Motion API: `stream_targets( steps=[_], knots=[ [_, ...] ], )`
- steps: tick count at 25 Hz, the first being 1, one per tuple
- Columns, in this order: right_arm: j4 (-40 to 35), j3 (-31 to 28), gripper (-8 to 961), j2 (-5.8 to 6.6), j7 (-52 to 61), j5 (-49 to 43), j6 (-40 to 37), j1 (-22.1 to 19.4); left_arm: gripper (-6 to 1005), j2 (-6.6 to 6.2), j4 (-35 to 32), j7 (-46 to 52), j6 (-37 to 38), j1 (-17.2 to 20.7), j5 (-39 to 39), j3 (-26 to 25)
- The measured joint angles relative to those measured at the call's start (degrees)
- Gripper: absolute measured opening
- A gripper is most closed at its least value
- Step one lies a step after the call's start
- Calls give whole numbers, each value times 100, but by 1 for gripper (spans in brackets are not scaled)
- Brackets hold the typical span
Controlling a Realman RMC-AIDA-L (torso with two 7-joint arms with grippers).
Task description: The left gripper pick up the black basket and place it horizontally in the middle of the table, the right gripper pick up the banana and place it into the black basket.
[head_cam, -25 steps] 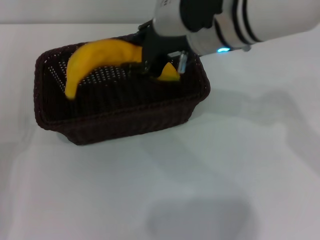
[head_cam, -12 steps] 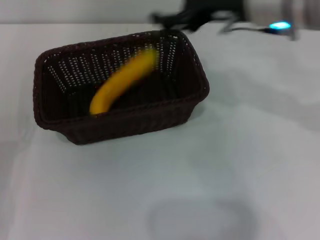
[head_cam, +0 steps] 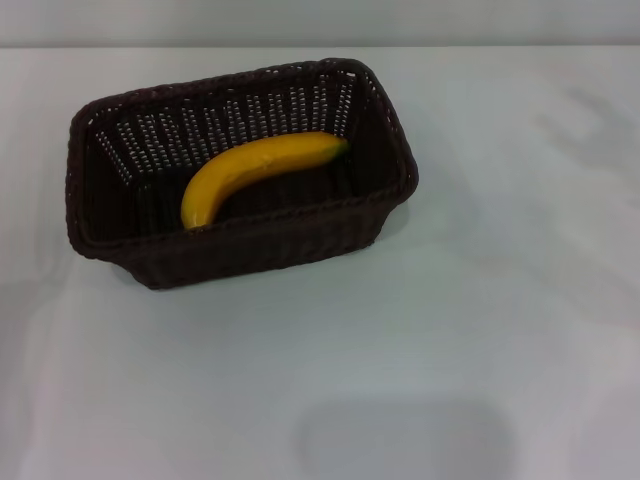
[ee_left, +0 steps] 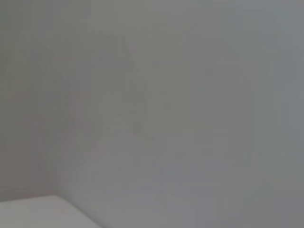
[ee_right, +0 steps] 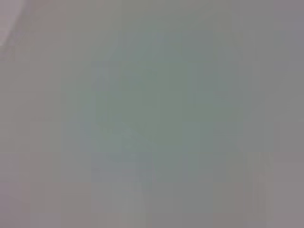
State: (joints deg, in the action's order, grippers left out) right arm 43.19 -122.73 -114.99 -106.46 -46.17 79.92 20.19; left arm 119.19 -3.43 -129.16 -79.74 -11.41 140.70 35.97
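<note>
No text, label, brand, number or sign can be read anywhere in these views. The black basket (head_cam: 150, 255) and the banana (head_cam: 255, 170) carry no writing, and the table (head_cam: 480, 330) is plain white with no markings. Both wrist views show only blank grey surfaces with nothing printed on them.

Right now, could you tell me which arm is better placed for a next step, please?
Neither: no pincer shows in any view. The banana already lies inside the black basket on the table, so I see no step left.
</note>
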Motion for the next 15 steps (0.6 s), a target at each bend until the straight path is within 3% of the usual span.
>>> stream_targets(
  steps=[3,8,15],
  knots=[
    [-869,-524,802,-4,-986,267,290,-36,882,18,46,-415,-205,-8,22,-22],
    [-1705,-779,802,-2,-3238,317,-466,-250,882,40,251,-1279,-697,-22,37,-30],
    [-2417,-795,802,-9,-4010,404,-961,-298,882,50,616,-1640,-1016,-84,101,-38]
  ],
)
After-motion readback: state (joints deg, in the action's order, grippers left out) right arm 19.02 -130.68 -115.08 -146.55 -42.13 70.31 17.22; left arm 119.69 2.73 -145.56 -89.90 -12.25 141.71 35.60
